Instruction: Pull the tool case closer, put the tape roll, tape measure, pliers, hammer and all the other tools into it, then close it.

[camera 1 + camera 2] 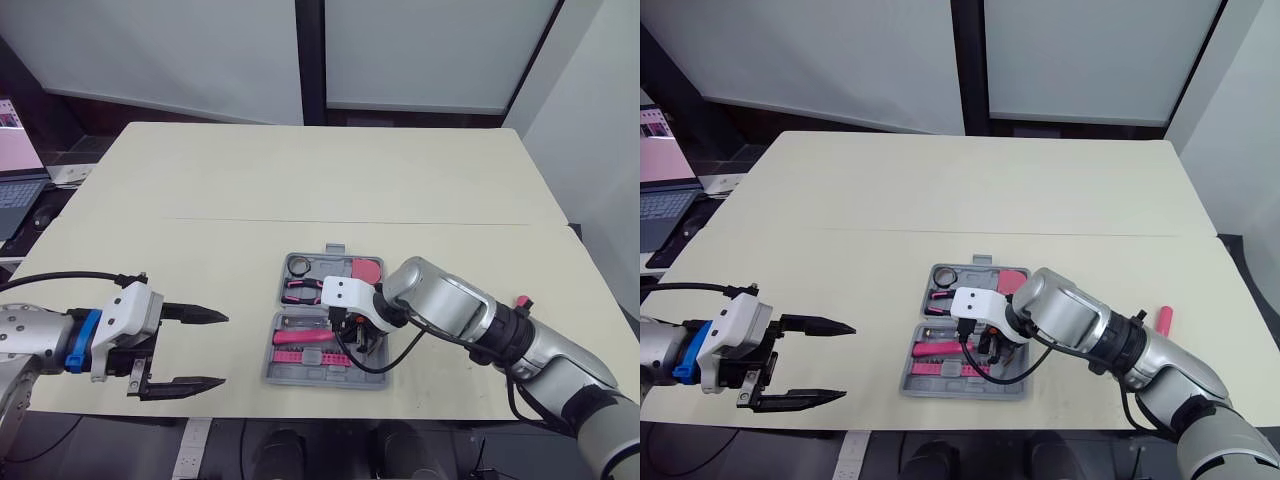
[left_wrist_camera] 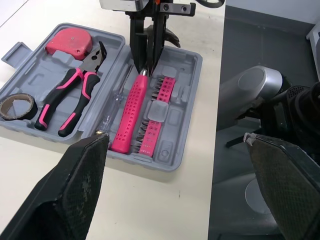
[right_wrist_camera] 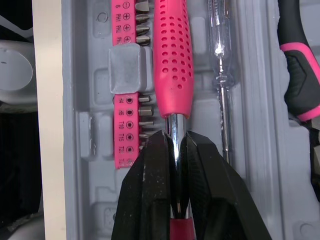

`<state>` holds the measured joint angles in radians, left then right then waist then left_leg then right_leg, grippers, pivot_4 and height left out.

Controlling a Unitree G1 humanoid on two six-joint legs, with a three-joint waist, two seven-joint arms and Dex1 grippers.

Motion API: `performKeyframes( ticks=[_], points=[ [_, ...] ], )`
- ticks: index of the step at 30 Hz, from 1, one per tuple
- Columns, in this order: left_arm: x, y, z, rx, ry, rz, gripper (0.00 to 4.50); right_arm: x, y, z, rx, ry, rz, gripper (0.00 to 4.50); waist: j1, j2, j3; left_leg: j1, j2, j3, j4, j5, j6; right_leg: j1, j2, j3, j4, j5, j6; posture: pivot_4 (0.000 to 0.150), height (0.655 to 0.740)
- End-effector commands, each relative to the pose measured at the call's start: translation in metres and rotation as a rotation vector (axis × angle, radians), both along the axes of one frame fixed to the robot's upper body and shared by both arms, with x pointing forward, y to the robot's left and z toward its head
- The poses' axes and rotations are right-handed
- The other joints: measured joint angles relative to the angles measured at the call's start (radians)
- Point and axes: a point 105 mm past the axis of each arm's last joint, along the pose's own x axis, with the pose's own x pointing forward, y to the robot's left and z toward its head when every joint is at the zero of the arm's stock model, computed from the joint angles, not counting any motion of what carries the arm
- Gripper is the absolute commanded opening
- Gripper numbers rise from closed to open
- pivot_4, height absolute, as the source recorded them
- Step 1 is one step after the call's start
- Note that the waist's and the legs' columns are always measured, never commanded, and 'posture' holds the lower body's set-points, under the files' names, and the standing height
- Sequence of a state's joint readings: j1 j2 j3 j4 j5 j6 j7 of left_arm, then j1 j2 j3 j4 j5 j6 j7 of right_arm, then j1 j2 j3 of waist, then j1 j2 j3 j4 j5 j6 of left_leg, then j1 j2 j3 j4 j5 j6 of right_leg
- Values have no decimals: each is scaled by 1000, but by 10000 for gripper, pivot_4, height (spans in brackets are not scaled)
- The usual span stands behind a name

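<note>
Black fingers of the right gripper [image 3: 175, 138] are closed on the chrome shaft [image 3: 173, 122] of a pink-handled tool [image 3: 172, 60] seated in the tool case [image 3: 90, 130]. Beside them, the bit strip [image 3: 125, 75] could be dislodged if the shaft is dragged sideways. The tool's head is hidden under the fingers. Well apart, the left gripper [image 1: 190, 348] is held wide open, empty.

Open grey tool case [image 2: 177, 125] holds hammer [image 2: 131, 112], pliers [image 2: 75, 92], tape roll [image 2: 15, 116].

You have a cream table [image 1: 330, 180] with a thin seam running across it. Off the table's left side sits an open laptop [image 1: 18, 150] with a pink screen. Beyond the table's far edge stand two white panels [image 1: 170, 50] with a dark post [image 1: 310, 60] between them.
</note>
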<state>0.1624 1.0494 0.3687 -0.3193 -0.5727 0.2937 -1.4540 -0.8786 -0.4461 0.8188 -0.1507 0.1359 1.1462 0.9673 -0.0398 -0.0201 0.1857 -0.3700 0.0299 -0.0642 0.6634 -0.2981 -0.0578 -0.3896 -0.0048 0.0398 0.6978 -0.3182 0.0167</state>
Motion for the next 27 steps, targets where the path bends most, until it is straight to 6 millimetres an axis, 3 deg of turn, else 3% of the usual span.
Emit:
performKeyframes(
  ticks=[1,5,7,11,15,17,20,23,24,27],
  points=[
    [-3,-7,3,1,-10,-34,45000,1,6,9,13,-37,11,2215,-1,0,0,0,0,0,0,0,0,0,0,0,0,0,0,1500,7400],
    [-4,-8,3,0,-6,-36,45000,1,7,6,16,-27,1,2215,-3,0,0,0,0,0,0,0,0,0,0,0,0,0,0,1500,7400],
    [-4,-8,2,0,-4,-36,45000,1,8,6,30,-28,1,9317,-4,0,0,0,0,-1,0,0,0,0,0,0,0,0,0,1500,7400],
    [-4,-9,1,-1,-3,-35,45000,6,7,16,59,-64,24,16954,-5,0,0,0,0,-1,0,0,0,0,0,0,0,0,0,1500,7400],
    [-3,-10,1,-3,-6,-36,45000,13,2,38,119,-102,29,16954,-4,0,0,0,0,0,0,0,0,0,-1,0,0,0,0,1500,7400],
    [-2,-10,1,-3,-8,-38,45000,6,5,50,207,-46,51,16954,-5,0,0,0,0,0,0,0,0,0,-1,0,0,0,0,1500,7400],
    [1,-11,2,-7,-20,-41,45000,-12,11,67,415,-71,255,16954,-3,0,0,-1,0,-1,0,0,0,0,0,0,0,0,0,1500,7400],
    [3,-14,3,-14,-30,-42,45000,-20,10,57,499,-114,371,16954,-2,0,0,-1,0,-2,-1,0,0,1,0,-1,-1,0,0,1500,7400],
    [3,-14,3,-15,-32,-42,45000,-18,10,51,499,-134,383,13059,-2,0,0,-1,0,-2,-1,0,0,1,0,-1,-1,0,0,1500,7400],
    [3,-13,3,-15,-37,-43,45000,-12,17,35,498,-184,380,7041,-6,0,0,0,0,1,0,0,0,1,0,-1,0,0,0,1500,7400]
  ],
)
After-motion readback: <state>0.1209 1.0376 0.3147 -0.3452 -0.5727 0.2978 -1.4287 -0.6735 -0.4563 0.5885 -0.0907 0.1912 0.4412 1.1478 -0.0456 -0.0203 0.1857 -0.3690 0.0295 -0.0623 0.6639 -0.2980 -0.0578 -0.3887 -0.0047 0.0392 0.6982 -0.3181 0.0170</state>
